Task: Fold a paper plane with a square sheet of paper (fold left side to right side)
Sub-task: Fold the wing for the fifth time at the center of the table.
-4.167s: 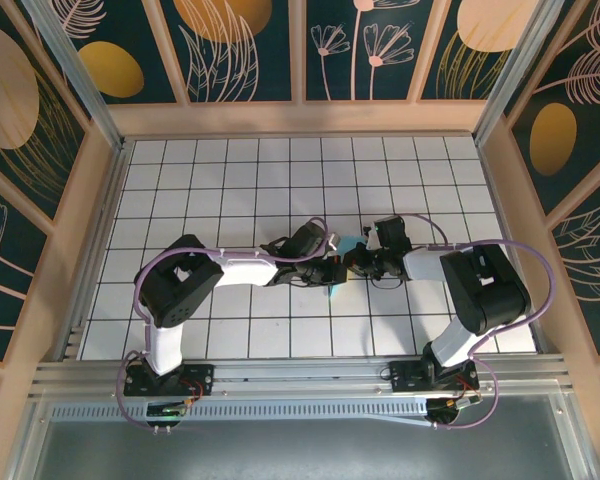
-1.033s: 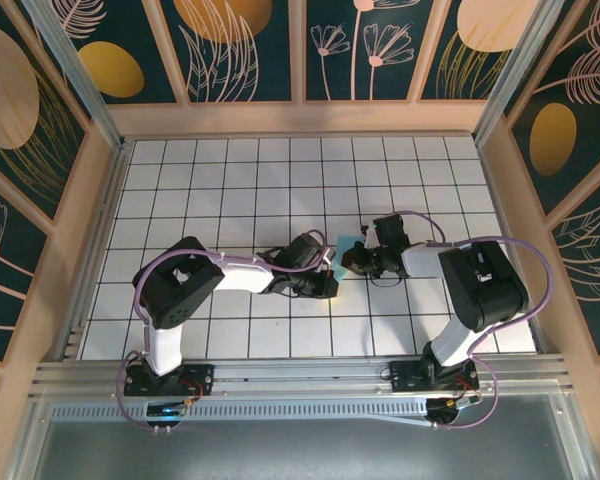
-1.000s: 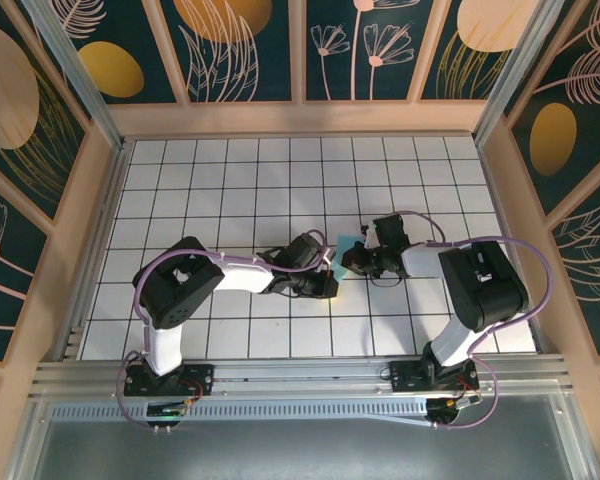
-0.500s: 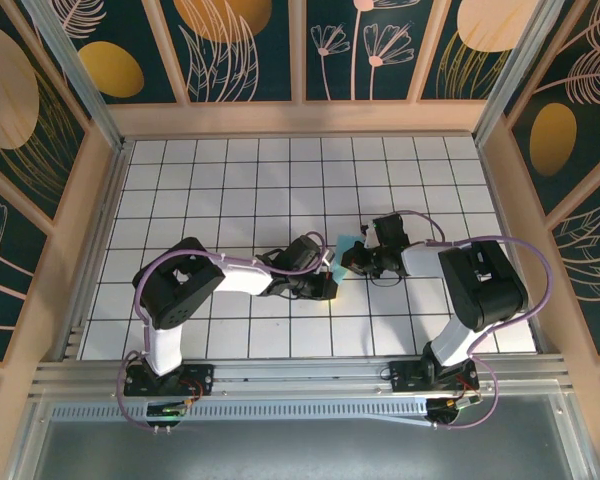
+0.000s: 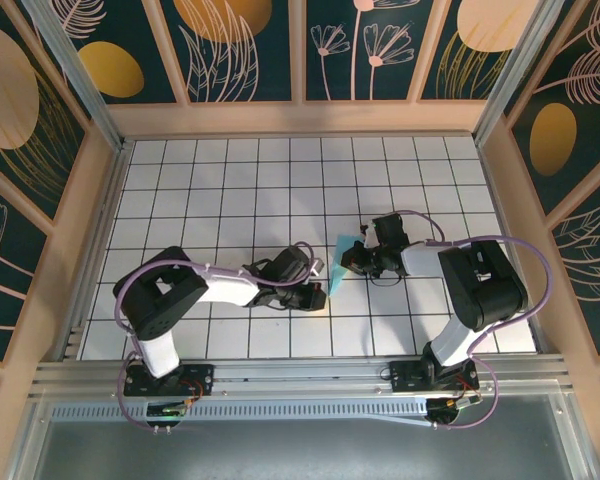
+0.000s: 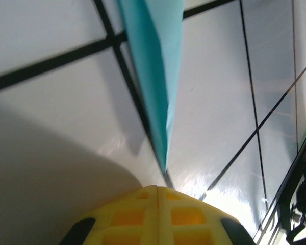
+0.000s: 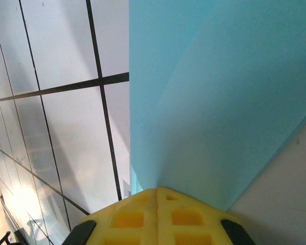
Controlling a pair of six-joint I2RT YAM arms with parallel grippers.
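So the thin turquoise-blue paper folded into a slim pointed dart [image 5: 335, 272] lay about mid-table on the white grid-tiled table [image 5: 230, 190]. The paper plane's long axis ran near-to-far, leaning a bit, with the narrow tip aimed at the near edge and the wider end further out.

From the top camera it was just a sliver between the two grippers. The left wrist camera showed the sharp tip of the plane [image 6: 153, 61] stopping just short of the left gripper [image 6: 157, 190]. Its yellow fingers were pressed together with nothing between them. The right wrist camera showed the broad layered part [image 7: 209, 92] running right up to the right gripper [image 7: 157, 191]. That one was closed too, tips at the paper, but I couldn't tell if any paper was pinched.

The left arm lay low, stretched rightward, with its gripper [image 5: 318, 292] by the tip. The right arm was bent, reaching left, its gripper [image 5: 350, 262] at the plane's middle.
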